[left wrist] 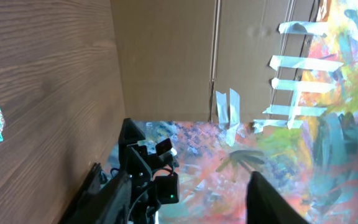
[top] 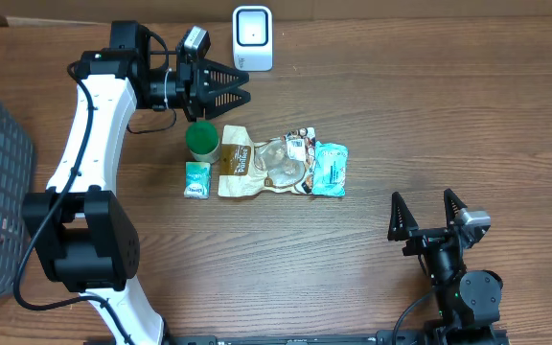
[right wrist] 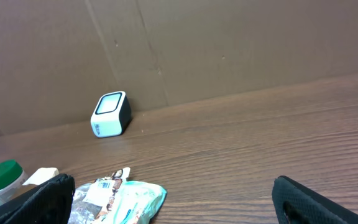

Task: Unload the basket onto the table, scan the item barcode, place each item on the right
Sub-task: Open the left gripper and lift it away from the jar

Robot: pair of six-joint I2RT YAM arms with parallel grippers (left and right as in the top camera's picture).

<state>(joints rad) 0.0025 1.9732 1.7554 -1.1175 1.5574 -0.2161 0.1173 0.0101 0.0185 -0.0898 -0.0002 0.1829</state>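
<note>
At the desk's (top: 429, 86) near right corner, our right gripper (top: 422, 195) sits spread wide and empty. Mid-desk lie the packets (top: 286, 163), with the green-lidded jar (top: 202, 142) touching their far left end. Just beyond it our left gripper (top: 247, 83) hovers, jaws parted, holding nothing. The scanner (top: 252, 38) waits at the far edge. We judge nothing's picked yet, so next we need a grasp, likely on the jar, then its barcode turned toward the scanner.
</note>
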